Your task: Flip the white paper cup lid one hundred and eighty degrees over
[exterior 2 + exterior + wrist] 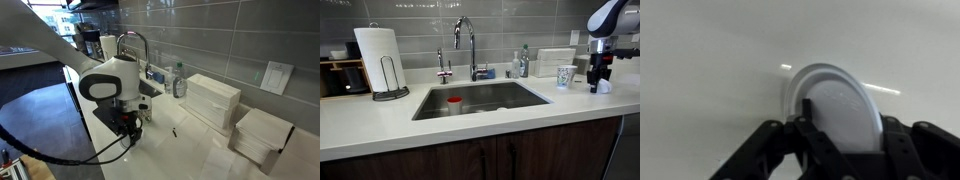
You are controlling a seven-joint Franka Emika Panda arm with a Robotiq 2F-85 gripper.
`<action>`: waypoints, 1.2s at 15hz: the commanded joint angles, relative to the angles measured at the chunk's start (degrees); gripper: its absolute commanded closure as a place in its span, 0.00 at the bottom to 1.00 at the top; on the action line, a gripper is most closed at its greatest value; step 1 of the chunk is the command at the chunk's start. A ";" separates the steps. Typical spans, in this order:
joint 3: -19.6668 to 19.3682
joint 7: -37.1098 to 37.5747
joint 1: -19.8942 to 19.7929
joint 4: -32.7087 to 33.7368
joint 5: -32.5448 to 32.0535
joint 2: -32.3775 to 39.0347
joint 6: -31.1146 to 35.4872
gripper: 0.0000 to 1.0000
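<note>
In the wrist view the white paper cup lid (840,103) sits between my gripper's (844,124) two black fingers, the left one over its inside and the right one at its right edge. The lid looks tipped up on edge over the white counter. In an exterior view my gripper (599,84) reaches down to the counter at the far right. A bit of the white lid (606,88) shows at its tips, just right of the patterned paper cup (565,76). In an exterior view the gripper (128,126) is low over the counter and the lid shows beneath its fingers.
A steel sink (485,98) with a red-topped object (454,103) is set in the counter, with a faucet (470,45) and bottles (521,64) behind it. A paper towel holder (380,62) stands at the left. White boxes (213,100) line the tiled wall.
</note>
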 commanded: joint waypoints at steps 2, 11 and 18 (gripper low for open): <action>-0.34 -2.47 -0.48 1.10 2.15 0.68 -1.85 0.73; 0.26 -6.08 0.67 -0.71 4.09 -5.41 -6.06 0.79; -0.09 -8.57 1.98 -0.74 5.89 -8.13 -10.18 0.99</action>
